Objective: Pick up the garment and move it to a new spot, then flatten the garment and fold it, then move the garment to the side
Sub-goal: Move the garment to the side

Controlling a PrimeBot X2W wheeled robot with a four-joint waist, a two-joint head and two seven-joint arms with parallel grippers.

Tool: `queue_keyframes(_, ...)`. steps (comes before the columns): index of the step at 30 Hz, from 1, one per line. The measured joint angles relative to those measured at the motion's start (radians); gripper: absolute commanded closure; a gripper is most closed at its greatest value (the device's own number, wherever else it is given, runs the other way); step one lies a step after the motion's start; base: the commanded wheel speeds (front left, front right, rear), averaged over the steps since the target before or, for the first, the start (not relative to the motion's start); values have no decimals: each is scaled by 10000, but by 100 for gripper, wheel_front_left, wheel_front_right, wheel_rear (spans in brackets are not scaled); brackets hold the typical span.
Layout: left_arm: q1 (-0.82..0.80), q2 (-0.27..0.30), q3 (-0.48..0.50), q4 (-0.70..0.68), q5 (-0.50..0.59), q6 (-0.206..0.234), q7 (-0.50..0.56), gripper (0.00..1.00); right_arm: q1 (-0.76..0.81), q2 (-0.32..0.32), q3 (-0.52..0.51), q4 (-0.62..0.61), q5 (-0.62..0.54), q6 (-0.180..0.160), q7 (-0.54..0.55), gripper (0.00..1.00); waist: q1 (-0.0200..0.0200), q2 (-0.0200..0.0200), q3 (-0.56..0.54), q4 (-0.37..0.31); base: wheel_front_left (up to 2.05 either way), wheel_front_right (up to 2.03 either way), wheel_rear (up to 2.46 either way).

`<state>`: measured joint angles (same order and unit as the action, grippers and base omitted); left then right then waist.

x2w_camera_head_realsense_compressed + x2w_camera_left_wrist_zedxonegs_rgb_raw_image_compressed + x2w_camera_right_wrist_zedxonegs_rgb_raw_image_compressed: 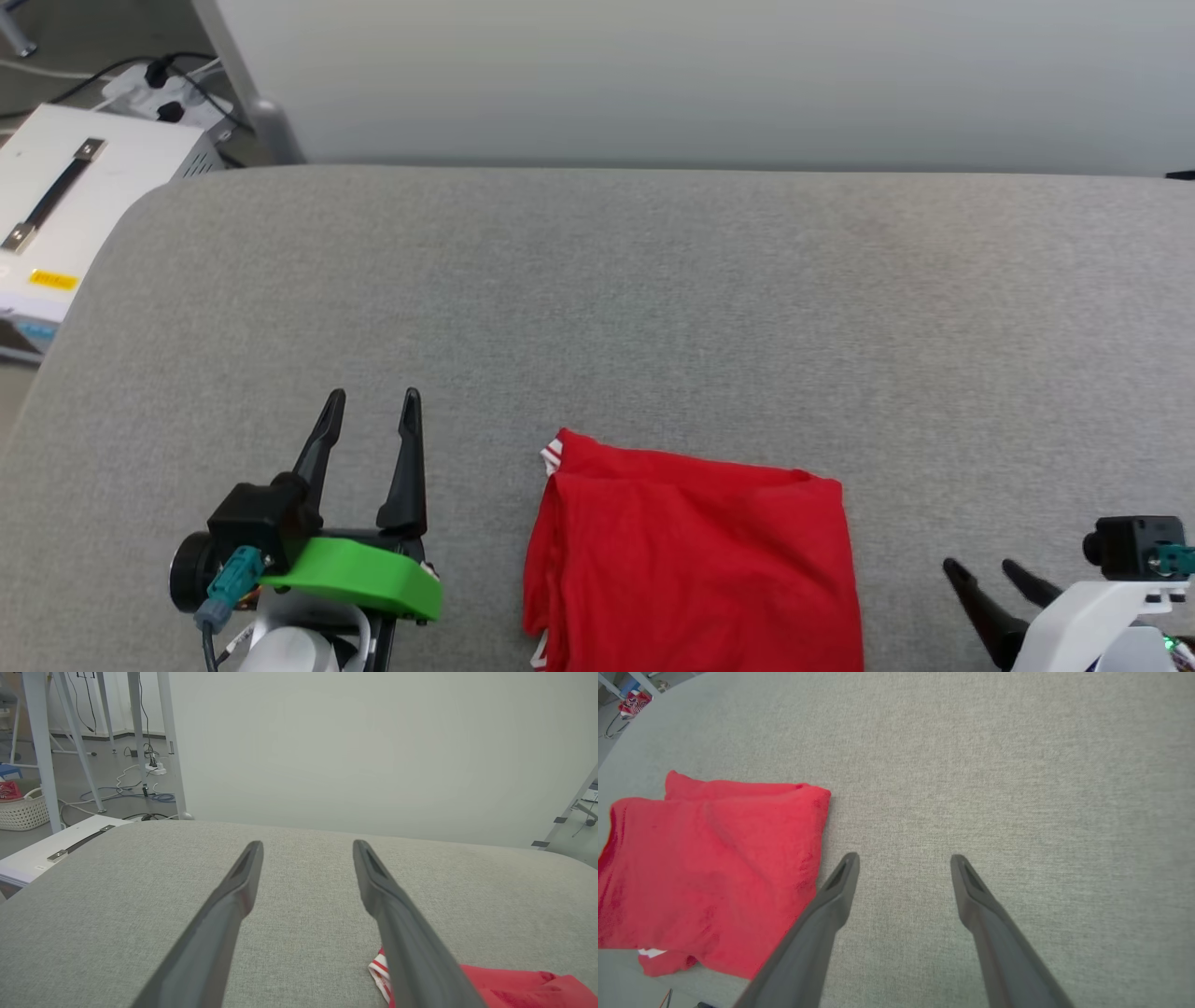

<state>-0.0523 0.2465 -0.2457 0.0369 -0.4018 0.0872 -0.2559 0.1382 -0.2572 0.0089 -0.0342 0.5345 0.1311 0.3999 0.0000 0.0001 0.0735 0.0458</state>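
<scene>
One red garment (691, 560) lay on one grey tabletop (653, 299). One left pincer (373, 399) and one right pincer (978, 566), two in all, flanked the garment, two fingers (408, 457) each. One white box (65, 201) sat beyond the garment's left.

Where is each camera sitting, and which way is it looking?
Head view: on the robot's head, looking down at the grey table and the red shirt; the left gripper and right gripper show, both open.
Left wrist view: on the left wrist, looking low across the table toward a pale wall; its two fingers show.
Right wrist view: on the right wrist, looking down at the table; its two fingers show.
Shared: all three show the shirt and table.
</scene>
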Motion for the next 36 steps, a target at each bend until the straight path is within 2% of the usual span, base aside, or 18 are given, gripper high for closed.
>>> queue_keyframes(6,-275,-307,203,-151,232,-245,0,0,-341,-230,1149,309,1661,0,796,0,0,0,447,466,0,0,0)
queue_keyframes(11,-427,-568,295,-128,439,-485,0,0,-965,-198,1937,888,2456,0,1101,0,0,0,835,844,0,0,0)
queue_keyframes(16,-540,-794,372,84,510,-719,0,0,-1314,-228,2278,1684,2980,8,1753,0,0,0,1046,1228,0,0,0)
queue_keyframes(17,-540,-836,405,140,537,-754,0,0,-1395,-244,2316,1756,3041,8,1812,13,0,0,1069,1302,0,0,0)
queue_keyframes(18,-540,-876,441,173,550,-769,0,0,-1450,-259,2376,1799,3066,10,1812,76,-1,-1,1086,1371,0,0,0)
queue_keyframes(19,-540,-894,476,194,573,-809,0,0,-1489,-263,2414,1839,3106,10,1833,100,0,-1,1096,1421,0,0,0)
queue_keyframes(29,-505,-1137,750,472,688,-1012,0,0,-1820,-384,2855,1875,3208,8,1613,100,0,0,825,1490,0,0,0)
queue_keyframes(33,-362,-1116,855,504,857,-1041,0,0,-1814,-529,2801,1753,2778,8,1586,100,0,0,576,1315,0,0,0)
queue_keyframes(36,-114,-1081,861,556,859,-1089,0,0,-1801,-754,2506,1705,2006,8,1639,100,0,0,416,1044,0,0,0)
